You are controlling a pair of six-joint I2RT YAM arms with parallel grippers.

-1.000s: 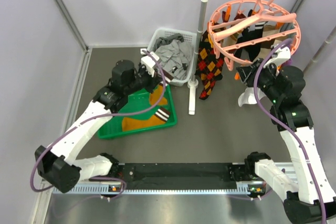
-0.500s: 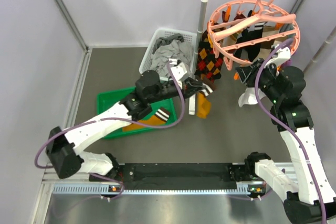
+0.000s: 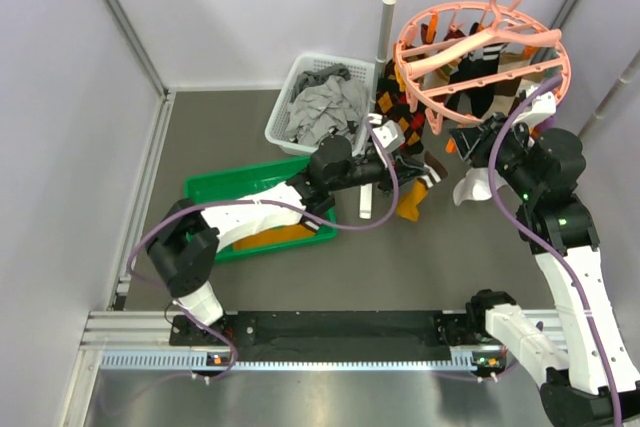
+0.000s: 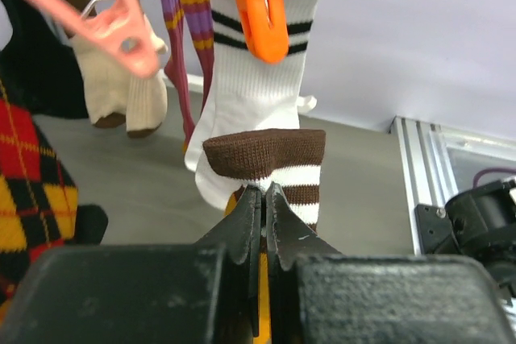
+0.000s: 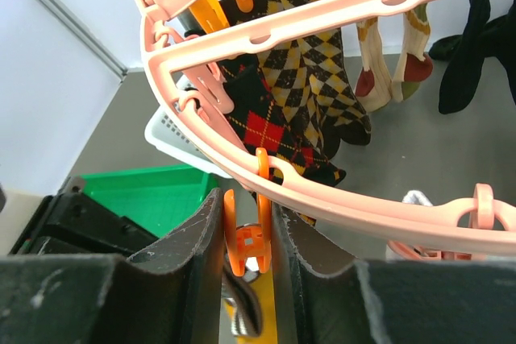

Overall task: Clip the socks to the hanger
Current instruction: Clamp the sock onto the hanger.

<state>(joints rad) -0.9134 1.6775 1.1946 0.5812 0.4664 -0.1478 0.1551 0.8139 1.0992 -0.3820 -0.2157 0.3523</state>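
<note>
The salmon-pink ring hanger [image 3: 480,42] hangs from the rail at the back right. My left gripper [image 3: 412,160] is shut on the brown-and-white striped cuff [image 4: 266,155] of a mustard sock [image 3: 410,202], held up just under the hanger's rim. My right gripper [image 5: 246,239] is shut on an orange clip [image 5: 256,243] on the rim [image 5: 322,191], pinching it from both sides. The mustard sock [image 5: 260,312] shows just below that clip. A white sock with black stripes [image 4: 258,70] hangs from another orange clip [image 4: 260,14] and also shows in the top view [image 3: 470,187].
A green tray [image 3: 215,192] at the left holds another mustard sock [image 3: 270,237]. A white basket [image 3: 290,87] with grey garments stands behind it. Argyle socks [image 3: 392,112] and other dark socks hang from the hanger. The white rail post [image 3: 380,57] stands between basket and hanger.
My left arm has swung right from the green tray, carrying the mustard sock up to the hanger rim beside my right gripper. The right arm has barely moved.
</note>
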